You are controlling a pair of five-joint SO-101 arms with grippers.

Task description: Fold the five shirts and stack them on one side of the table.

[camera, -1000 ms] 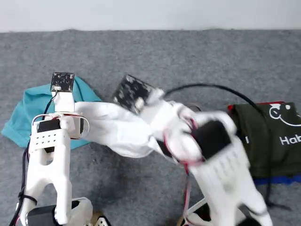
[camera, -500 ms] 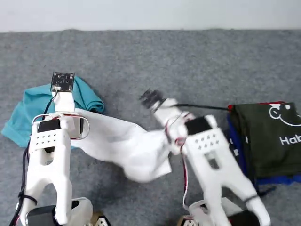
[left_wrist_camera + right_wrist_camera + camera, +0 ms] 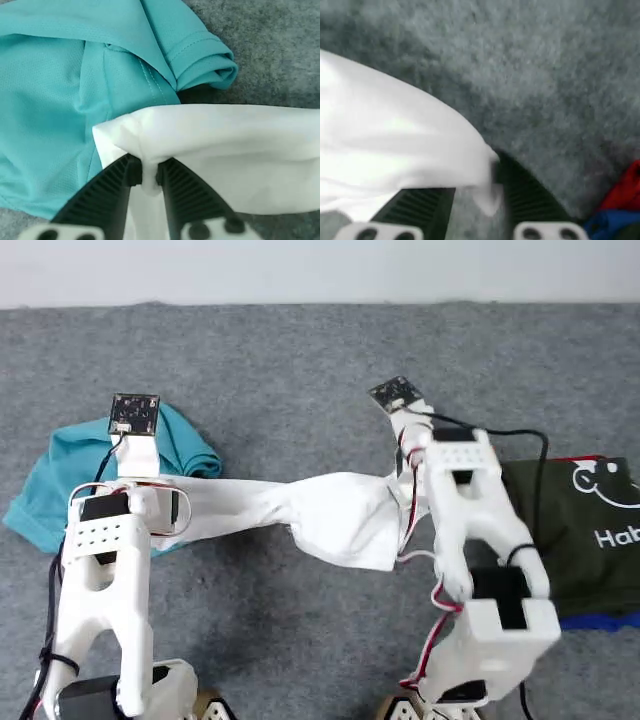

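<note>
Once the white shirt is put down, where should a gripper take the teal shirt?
Probably the teal shirt's bunched, hemmed corner nearest the middle of the grey table: it stands proud, with bare surface beside it, just beyond the stretched white shirt. Come down from above on that side.

White shirt [image 3: 330, 520] stretched between crumpled teal shirt [image 3: 55, 475] and folded stack [image 3: 575, 540]

CAMERA ARRANGEMENT

The high view looks steeply down on the bench [image 3: 300, 370] from above the arm bases. The left wrist view sights closely along the left pincer [image 3: 146, 177], the right wrist view along the right pincer [image 3: 477, 200]. All three share the white shirt [image 3: 330, 525].
</note>
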